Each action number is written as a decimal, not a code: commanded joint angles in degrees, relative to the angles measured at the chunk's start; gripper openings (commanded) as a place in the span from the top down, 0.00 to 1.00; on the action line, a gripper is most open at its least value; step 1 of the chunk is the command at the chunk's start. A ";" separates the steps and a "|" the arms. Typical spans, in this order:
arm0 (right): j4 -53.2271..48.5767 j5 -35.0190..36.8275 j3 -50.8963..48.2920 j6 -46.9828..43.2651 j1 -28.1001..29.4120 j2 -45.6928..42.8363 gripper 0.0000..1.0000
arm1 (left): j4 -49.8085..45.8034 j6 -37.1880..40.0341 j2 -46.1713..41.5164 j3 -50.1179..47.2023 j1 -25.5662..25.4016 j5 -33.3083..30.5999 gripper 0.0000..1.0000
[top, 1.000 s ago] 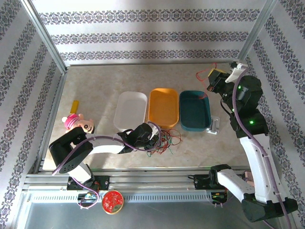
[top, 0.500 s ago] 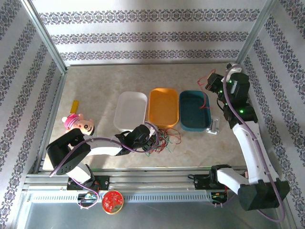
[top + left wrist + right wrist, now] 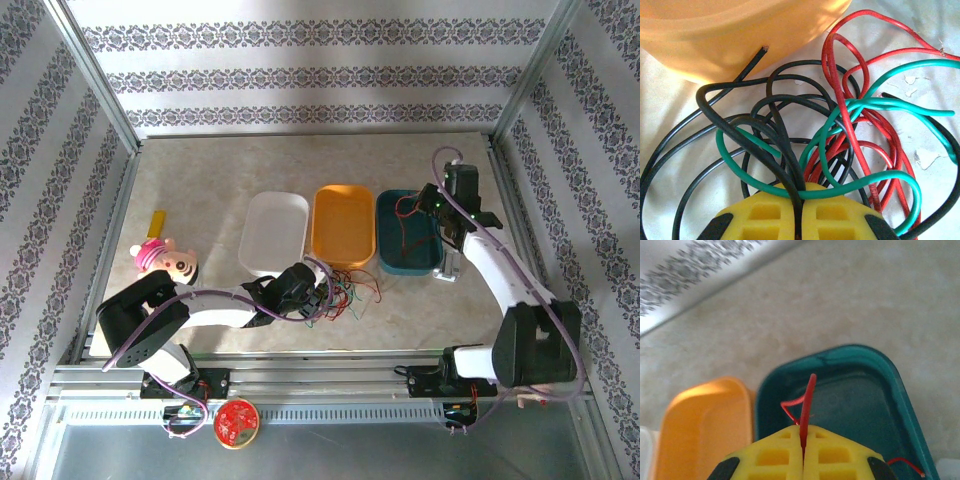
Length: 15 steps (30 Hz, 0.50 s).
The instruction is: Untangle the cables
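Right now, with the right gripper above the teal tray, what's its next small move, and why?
Probably lower slightly and open the right gripper: its jaws are shut on the red cable, which hangs over the inside of the teal tray, apart from the tangle by the orange tray.

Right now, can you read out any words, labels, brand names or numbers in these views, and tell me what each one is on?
No readable text anywhere.
white tray, orange tray, teal tray: plain, no labels.
black cable, green cable, red cable: bare insulation, no print.
red disc on the front rail: pale marks, too small to read.
wallpaper: ornament bands, no letters.
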 commanded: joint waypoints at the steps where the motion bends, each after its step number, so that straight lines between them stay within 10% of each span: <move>1: 0.78 3.29 -1.24 3.24 -0.43 4.05 1.00 | -2.26 -0.11 -1.18 -0.41 -0.98 -1.85 1.00; 10: -3.62 5.64 -0.71 6.50 1.06 11.58 1.00 | -1.20 -0.64 -1.52 -0.25 -1.15 -4.29 1.00; 15: -5.60 7.03 -0.35 6.28 2.02 9.36 0.62 | 0.67 -1.16 -2.11 -0.49 -1.15 -6.32 1.00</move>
